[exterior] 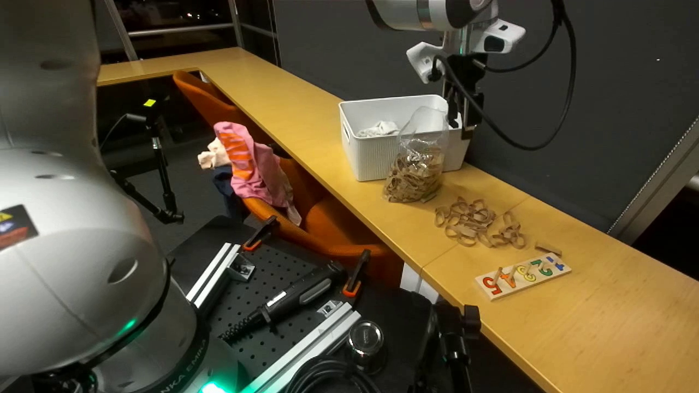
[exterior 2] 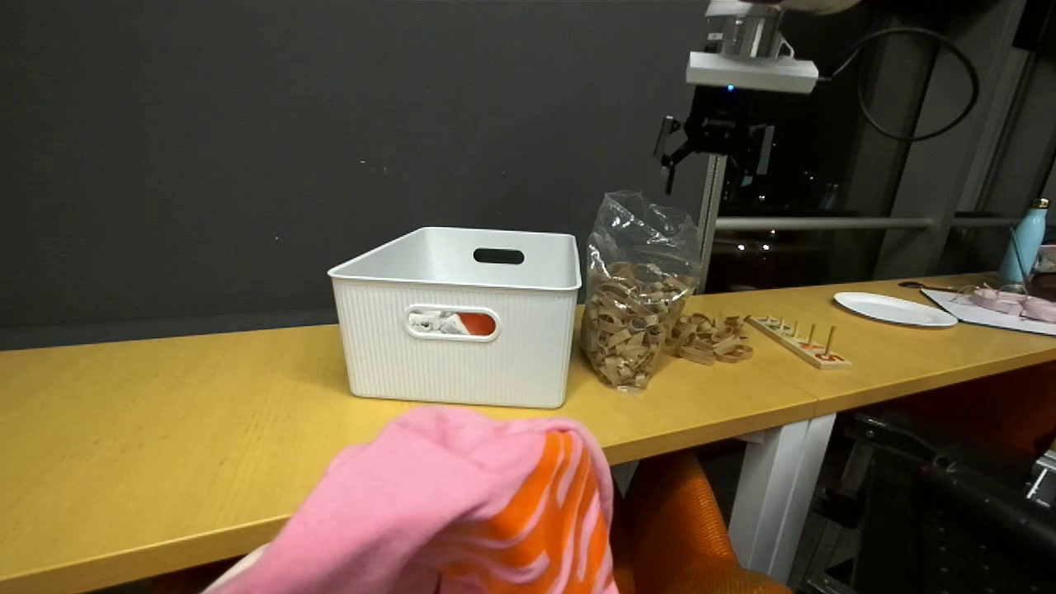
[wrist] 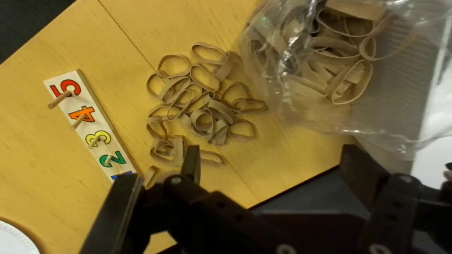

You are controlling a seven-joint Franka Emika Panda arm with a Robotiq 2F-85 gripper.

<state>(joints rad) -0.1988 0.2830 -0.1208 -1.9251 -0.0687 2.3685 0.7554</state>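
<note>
Claw: seen nearest in the wrist view; fingers spread wide, nothing held.
Clear bag: stood on the surface, just beside the white bin; partly filled with tan bands.
Bag handling: judged light, limp, slippery, not fragile; best gripped by the loose plastic above the bands.
Wrist: pointed downward, suspended above and aside from the bag's mouth.

White bin: one. Clear bag: one. Loose pile of tan bands: one; the bands here and inside the bag overlap and cannot be counted. Number board: one, bearing five printed numerals and at least four pegs. White plate: one. Blue bottle: one. Pink-and-orange cloth: one. Black-and-orange clamps: two. Fingers: two.
</note>
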